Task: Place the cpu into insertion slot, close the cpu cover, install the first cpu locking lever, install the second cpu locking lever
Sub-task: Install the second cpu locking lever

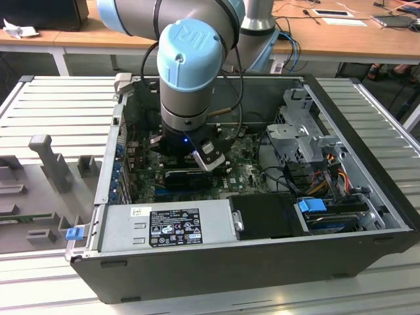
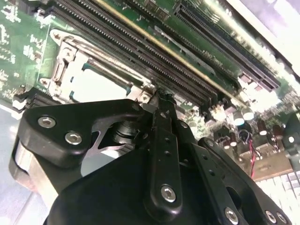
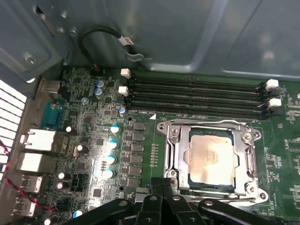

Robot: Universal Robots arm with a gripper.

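The cpu (image 3: pixel 211 157) lies flat in the insertion slot (image 3: pixel 190 183) on the green motherboard, its pale face showing through the window of the cpu cover (image 3: pixel 176 159). The silver cover lies down flat around the chip. My gripper (image 3: pixel 162 185) sits at the socket's edge with its black fingers together and nothing seen between them. In the second wrist view the gripper (image 2: pixel 159 96) has its tips just beside the cover (image 2: pixel 70 61) and the cpu (image 2: pixel 98 86). In the exterior view the gripper (image 1: pixel 189 152) reaches down into the open computer case.
Long black memory slots (image 3: pixel 197 93) run right beside the socket. A black cable loop (image 3: pixel 101 35) hangs off the case wall. Rear ports (image 3: pixel 35 140) and capacitors (image 3: pixel 112 143) crowd one side. A power supply (image 1: pixel 164 223) and drive cage (image 1: pixel 302 125) border the board.
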